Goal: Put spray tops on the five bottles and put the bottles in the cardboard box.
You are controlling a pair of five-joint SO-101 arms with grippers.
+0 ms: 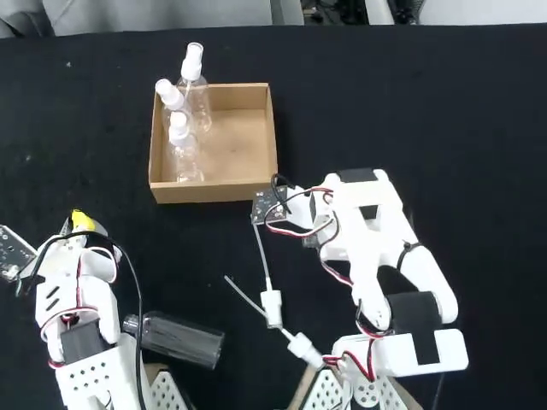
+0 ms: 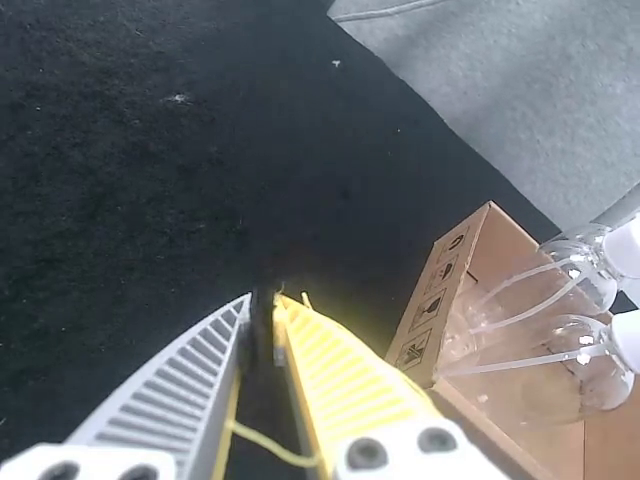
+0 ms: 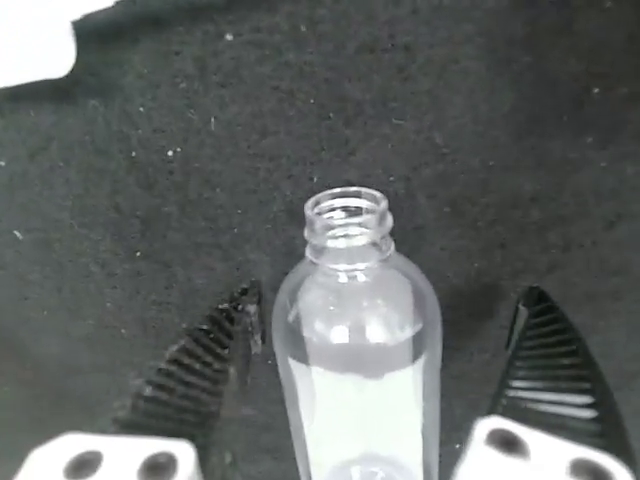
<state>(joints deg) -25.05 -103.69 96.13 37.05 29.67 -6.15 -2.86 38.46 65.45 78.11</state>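
Tabletop (image 1: pixel 444 102), black, beneath cardboard box (image 1: pixel 209 190)

In the high view the right arm (image 1: pixel 376 248), at about 4 o'clock on the table (image 1: pixel 427 102), hides the fingers of its own gripper. The open bottle (image 3: pixel 355 350) between the spread fingers of the right gripper (image 3: pixel 390 300) is cut off by the picture's edge, so its base cannot be seen. In the left wrist view the cardboard box (image 2: pixel 450 290) and two bottles (image 2: pixel 530 290) inside it are also cut off, and their spray tops (image 2: pixel 628 245) show as white corners only.
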